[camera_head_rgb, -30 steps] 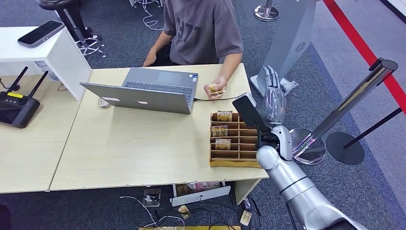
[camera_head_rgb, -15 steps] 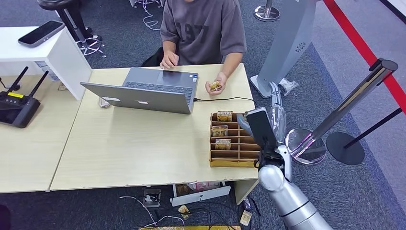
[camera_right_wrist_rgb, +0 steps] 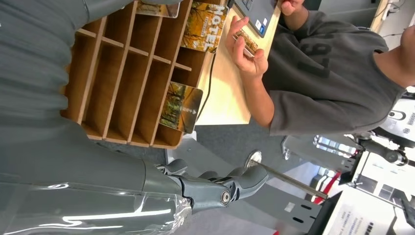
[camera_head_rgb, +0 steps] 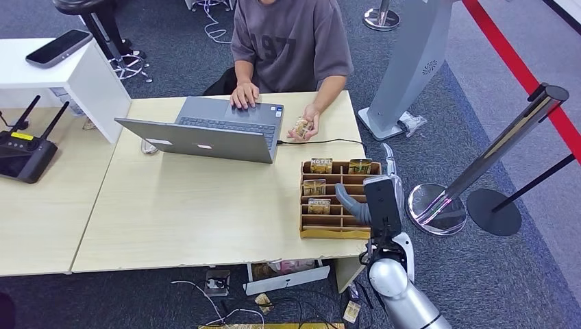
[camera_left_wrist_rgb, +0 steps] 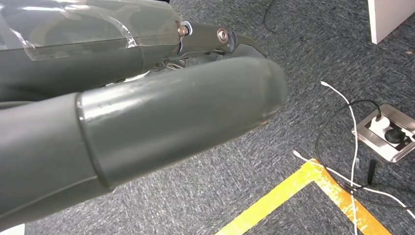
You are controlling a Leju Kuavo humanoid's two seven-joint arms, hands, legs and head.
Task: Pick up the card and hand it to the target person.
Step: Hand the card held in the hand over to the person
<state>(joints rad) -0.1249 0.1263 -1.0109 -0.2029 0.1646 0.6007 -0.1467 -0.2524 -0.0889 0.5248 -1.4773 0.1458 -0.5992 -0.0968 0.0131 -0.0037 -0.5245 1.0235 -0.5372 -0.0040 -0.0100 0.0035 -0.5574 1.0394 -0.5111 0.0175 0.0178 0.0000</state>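
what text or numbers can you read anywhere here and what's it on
"MOTEL": on a card standing in the wooden rack, read in the right wrist view.
"97", partly hidden: on the person's grey shirt, head view.
Print on the other cards in the rack: mostly too small to read.
Yellow label on the black router: too small.

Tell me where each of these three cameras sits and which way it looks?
Head view: high on the robot, looking down at the table; right hand over the card rack.
Left wrist view: behind the left hand, facing carpet and cables.
Right wrist view: behind the right hand, facing the rack and the person.
Head and right wrist share rack and person.
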